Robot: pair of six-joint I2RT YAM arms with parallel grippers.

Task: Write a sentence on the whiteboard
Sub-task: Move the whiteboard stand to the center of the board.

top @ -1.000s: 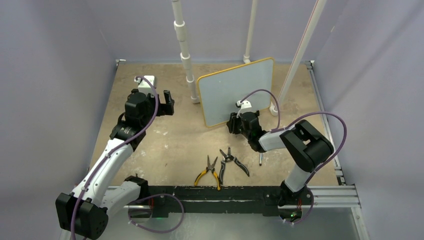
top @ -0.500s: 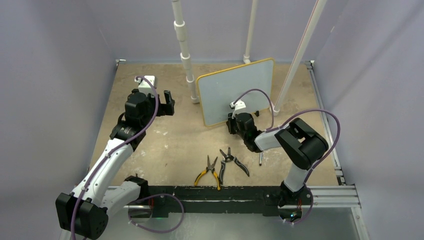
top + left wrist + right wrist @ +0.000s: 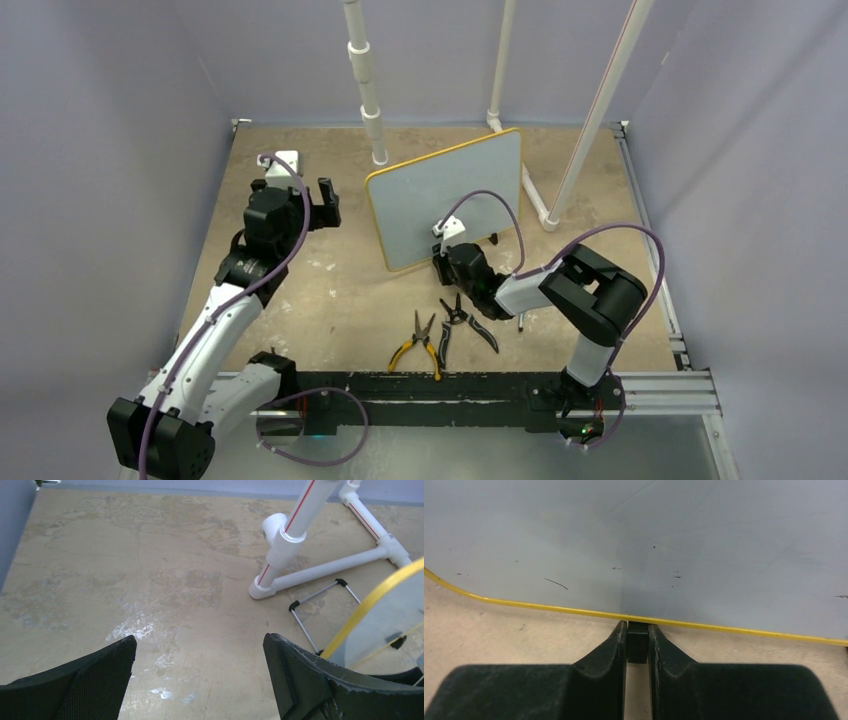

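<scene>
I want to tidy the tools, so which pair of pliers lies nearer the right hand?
The black-handled pliers, close beside the right hand; the yellow-handled pliers lie farther off, to their left.

Whiteboard (image 3: pixel 664 540): smooth, faintly glossy pale face with small dark scuffs and a thin yellow rim. Table (image 3: pixel 100 555): matt, mottled tan, rough-looking, with whitish worn patches. Pipe frame (image 3: pixel 287 535): glossy white plastic; left gripper (image 3: pixel 199 641): matt black, one pad finely meshed.
</scene>
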